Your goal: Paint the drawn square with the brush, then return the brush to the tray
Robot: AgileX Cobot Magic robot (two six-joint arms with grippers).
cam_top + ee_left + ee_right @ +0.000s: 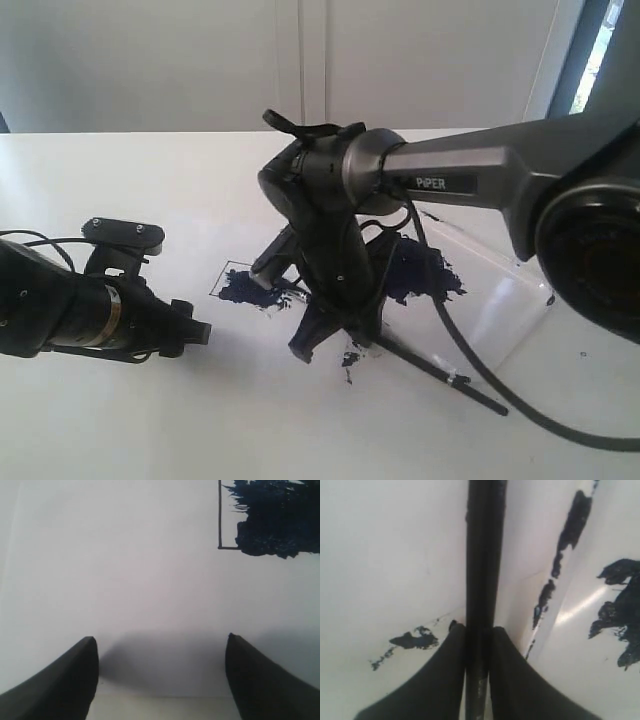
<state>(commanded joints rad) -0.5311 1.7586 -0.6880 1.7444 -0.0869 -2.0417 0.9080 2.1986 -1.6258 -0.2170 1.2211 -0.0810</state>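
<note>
Well, my right gripper (477, 626) is clamped on the brush (482, 550), the shaft pinched tight between both fingers. I hold it low over the table (150, 420), between the square (240, 285) and the tray (495, 300), its handle slanting out beside the tray. I cannot see its tip. My left gripper (161, 639) hangs well apart from the brush, fingers spread wide and empty, with the square's painted corner just ahead.

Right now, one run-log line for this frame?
right gripper: shut on long thin black brush | left gripper: open, empty | black-outlined drawn square: partly painted dark blue | clear plastic tray: brush not yet returned
</note>
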